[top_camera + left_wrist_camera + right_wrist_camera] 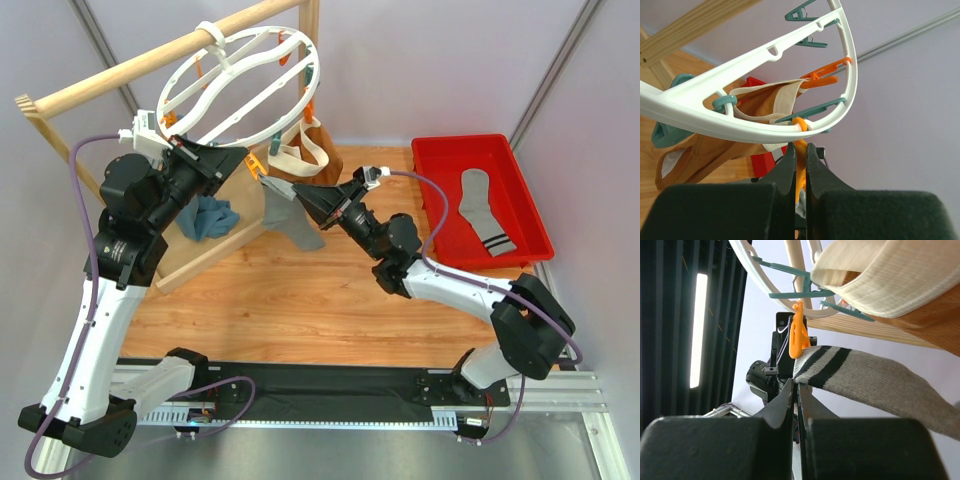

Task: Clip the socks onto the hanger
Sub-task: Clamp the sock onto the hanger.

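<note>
The wooden rail frame (130,70) carries the load here, with the round white hanger (685,107) hooked over it so the clips dangle where my arms can reach. Below, on the counter (300,300), the red tray (462,143) sits well off to the right with the second sock (485,212) lying flat in it, waiting its turn. The brown tote bag (300,155) and a teal cloth (208,218) are close by the frame, and neither is my business.

Now the working sock (875,380). It's up in the air between the two arms, the grey body trailing away and the striped cuff presented toward the ring. My right fingers (789,395) are pressed together on the very edge of that cuff, which I read as holding it taut for the clip.

The orange clip (799,337) hangs from the rim, its lower end right at the cuff. My left fingers (792,162) are squeezed onto it from both sides, probably to work its jaws. I can't tell whether the clip has actually bitten the cuff.
</note>
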`<action>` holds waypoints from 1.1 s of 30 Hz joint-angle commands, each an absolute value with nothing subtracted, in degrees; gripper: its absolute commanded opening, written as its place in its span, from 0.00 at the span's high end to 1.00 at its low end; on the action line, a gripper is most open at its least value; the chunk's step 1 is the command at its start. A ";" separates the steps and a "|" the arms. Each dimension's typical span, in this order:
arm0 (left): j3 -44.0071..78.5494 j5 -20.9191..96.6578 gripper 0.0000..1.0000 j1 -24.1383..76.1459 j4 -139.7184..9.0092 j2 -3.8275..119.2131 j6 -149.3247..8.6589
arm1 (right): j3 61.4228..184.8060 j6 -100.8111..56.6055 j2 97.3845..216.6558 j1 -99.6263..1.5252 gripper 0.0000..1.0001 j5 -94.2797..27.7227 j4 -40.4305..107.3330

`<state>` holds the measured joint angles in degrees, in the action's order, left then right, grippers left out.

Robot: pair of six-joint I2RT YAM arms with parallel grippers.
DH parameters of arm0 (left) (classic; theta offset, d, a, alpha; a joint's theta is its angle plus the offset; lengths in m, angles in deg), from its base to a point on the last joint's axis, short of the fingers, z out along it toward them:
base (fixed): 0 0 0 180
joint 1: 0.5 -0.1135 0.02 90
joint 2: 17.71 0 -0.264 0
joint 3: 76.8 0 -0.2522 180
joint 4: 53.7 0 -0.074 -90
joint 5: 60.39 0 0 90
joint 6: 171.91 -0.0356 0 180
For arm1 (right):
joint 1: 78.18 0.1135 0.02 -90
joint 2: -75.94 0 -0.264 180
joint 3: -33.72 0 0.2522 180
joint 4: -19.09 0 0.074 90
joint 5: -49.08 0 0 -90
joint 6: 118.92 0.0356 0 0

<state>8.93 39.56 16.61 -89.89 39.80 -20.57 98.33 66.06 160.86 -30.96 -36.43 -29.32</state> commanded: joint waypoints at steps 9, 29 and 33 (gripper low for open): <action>9.46 44.64 1.00 17.26 -91.45 38.80 -21.18 | 102.94 67.50 163.13 -29.84 1.00 -35.47 -34.64; 8.32 41.83 0.48 17.26 -94.26 36.87 -24.78 | 106.89 69.08 168.31 -29.49 0.96 -32.39 -34.38; 7.26 40.69 0.35 17.26 -96.54 36.43 -26.97 | 107.60 69.08 168.93 -29.57 0.70 -31.87 -32.98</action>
<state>9.45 41.05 17.15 -94.22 37.33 -24.16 104.91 68.77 168.60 -29.86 -33.26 -31.37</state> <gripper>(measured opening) 0.630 0.202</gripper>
